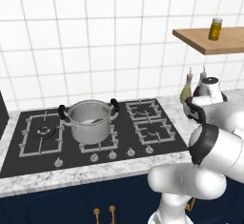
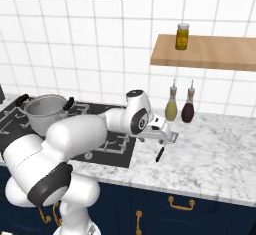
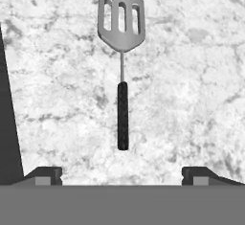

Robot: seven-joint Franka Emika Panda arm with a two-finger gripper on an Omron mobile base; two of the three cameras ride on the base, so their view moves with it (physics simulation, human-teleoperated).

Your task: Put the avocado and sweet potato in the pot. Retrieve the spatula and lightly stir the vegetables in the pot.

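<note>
The steel pot [image 1: 90,123] stands on the cooktop's middle burner, also seen at the left in the right base view as the pot [image 2: 45,113]. A green bit of the avocado [image 1: 97,120] shows inside it; the sweet potato is hidden. The spatula [image 3: 122,75] lies flat on the marble counter right of the stove, slotted head away from the hand, black handle [image 2: 159,154] toward it. My gripper [image 3: 123,174] hovers just above the handle end, open, with nothing between its fingertips [image 3: 45,174]. From the right base view the gripper [image 2: 168,138] sits over the counter beside the cooktop edge.
Two bottles, olive green [image 2: 171,107] and dark [image 2: 188,109], stand against the wall behind the spatula. A wooden shelf [image 2: 210,51] with a jar [image 2: 182,36] hangs above them. The black cooktop [image 1: 143,132] edge runs along the left in the hand view.
</note>
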